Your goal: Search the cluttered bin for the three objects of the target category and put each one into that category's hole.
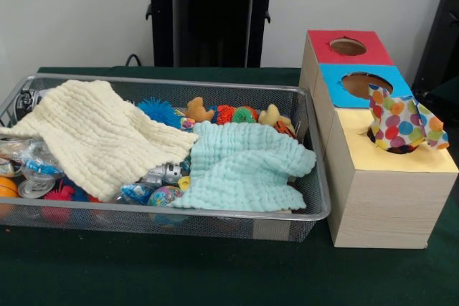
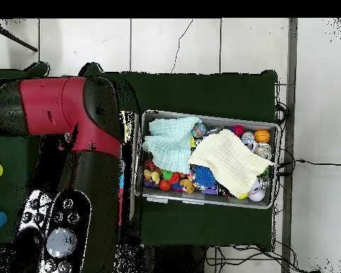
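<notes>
A wire mesh bin [image 1: 179,84] holds a cream cloth [image 1: 100,130] on its left and a mint cloth [image 1: 244,166] on its right, with small toys between and under them. Right of the bin stands a wooden box [image 1: 387,206] with a red-topped hole [image 1: 348,46], a blue-topped hole [image 1: 362,84] and a yellow top [image 1: 423,163]. A polka-dot cloth [image 1: 401,123] sticks up out of the yellow hole. In the overhead view the red and black arm [image 2: 59,106] lies left of the bin [image 2: 205,117] and covers the box. No gripper shows in either view.
Among the toys are a blue spiky ball [image 1: 159,110], an orange plush figure [image 1: 197,111], clear plastic pieces [image 1: 36,170] and an orange ball [image 1: 6,188]. Dark green cloth [image 1: 215,270] covers the table. Cables [image 2: 301,163] run beside the bin on the floor.
</notes>
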You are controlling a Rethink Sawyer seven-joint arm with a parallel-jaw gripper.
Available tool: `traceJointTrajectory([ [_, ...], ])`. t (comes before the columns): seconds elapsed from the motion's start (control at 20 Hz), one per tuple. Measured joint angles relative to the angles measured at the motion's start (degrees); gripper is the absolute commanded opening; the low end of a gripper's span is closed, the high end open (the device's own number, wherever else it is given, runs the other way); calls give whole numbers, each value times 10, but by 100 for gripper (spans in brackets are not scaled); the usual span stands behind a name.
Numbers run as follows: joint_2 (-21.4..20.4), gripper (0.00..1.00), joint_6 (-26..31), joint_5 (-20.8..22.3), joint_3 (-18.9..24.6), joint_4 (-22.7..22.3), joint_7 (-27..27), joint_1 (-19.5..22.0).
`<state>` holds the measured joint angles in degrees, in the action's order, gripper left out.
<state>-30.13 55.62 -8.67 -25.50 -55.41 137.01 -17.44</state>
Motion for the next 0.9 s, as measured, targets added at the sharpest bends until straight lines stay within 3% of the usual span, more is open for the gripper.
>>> traceJointTrajectory([
  [0.5,24,0,-87,35,1,0,0,24],
  [0.9,28,0,-103,41,29,-6,0,50],
])
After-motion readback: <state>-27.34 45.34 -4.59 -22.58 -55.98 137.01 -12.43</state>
